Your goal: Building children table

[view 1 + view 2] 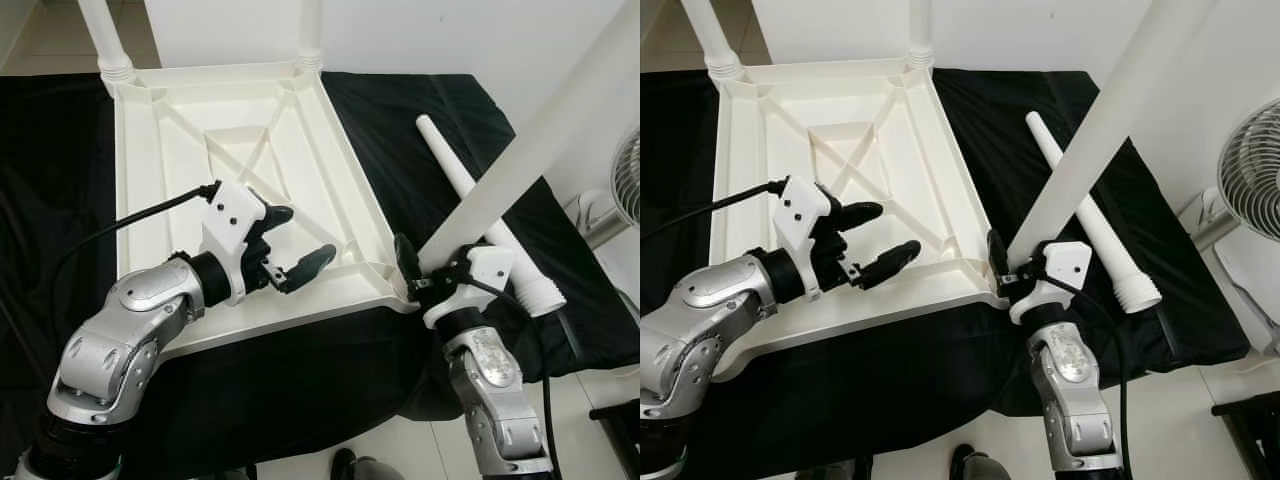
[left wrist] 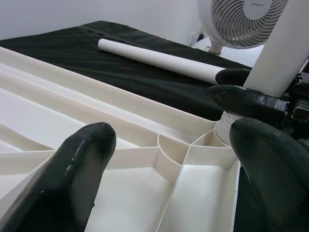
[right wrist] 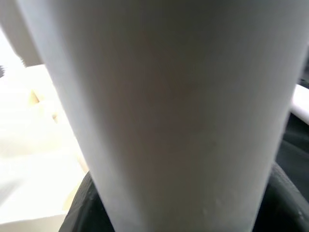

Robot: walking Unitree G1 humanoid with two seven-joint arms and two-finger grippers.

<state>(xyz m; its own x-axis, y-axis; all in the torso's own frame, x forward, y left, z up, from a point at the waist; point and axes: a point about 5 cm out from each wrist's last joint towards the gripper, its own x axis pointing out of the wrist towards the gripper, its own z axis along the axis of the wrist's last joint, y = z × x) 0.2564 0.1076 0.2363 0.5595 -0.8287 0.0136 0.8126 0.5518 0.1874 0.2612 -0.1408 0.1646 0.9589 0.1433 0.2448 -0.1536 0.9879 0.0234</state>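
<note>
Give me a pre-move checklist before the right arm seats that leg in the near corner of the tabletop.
1. Right pincer shut on the leg: ok, it grips the leg close to its lower end.
2. Leg's lower end at the near right corner socket of the upturned tabletop: ok.
3. Leg upright: not ok, it leans away to the robot's right.
4. Left pincer out of the way: ok, open above the tabletop's near rim, apart from the corner.
5. Two far legs already fitted: ok.
6. Spare leg within reach: ok, lying on the black cloth.
</note>
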